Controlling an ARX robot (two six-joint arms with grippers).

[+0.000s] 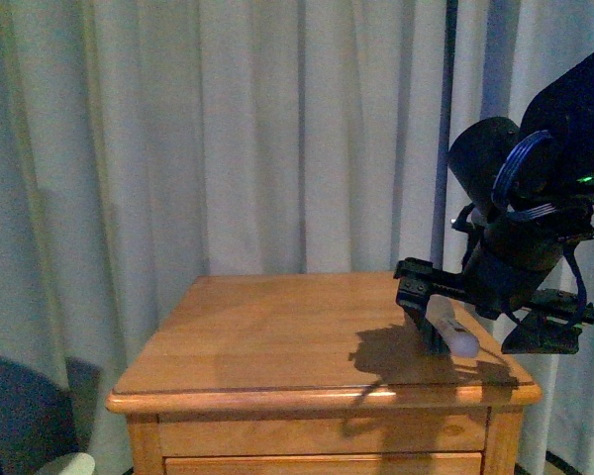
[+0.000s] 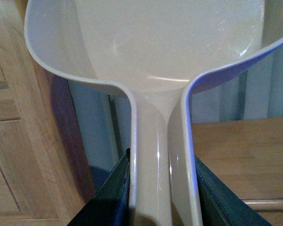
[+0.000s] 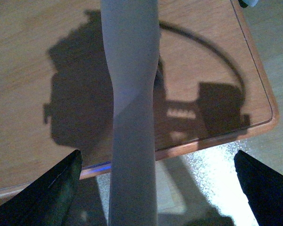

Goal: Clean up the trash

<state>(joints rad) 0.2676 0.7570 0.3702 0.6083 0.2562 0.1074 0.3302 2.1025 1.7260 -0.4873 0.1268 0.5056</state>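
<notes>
Well, L claw [image 2: 161, 157] pinches glossy beige dustpan [image 2: 146, 42] by handle; R claw [image 3: 158, 153] spread wide, smooth rod [image 3: 132, 70] between

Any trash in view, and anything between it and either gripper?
No trash shows in any view, so blockage can't be judged. The tabletop shows no wad. The right gripper straddles a white handle; the left gripper grips the dustpan.

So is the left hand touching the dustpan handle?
Touching. Left wrist view: both fingers of the left hand press flush against the dustpan handle, no gap.

Front afar, wrists close, tabletop [image 1: 277, 327] shared
</notes>
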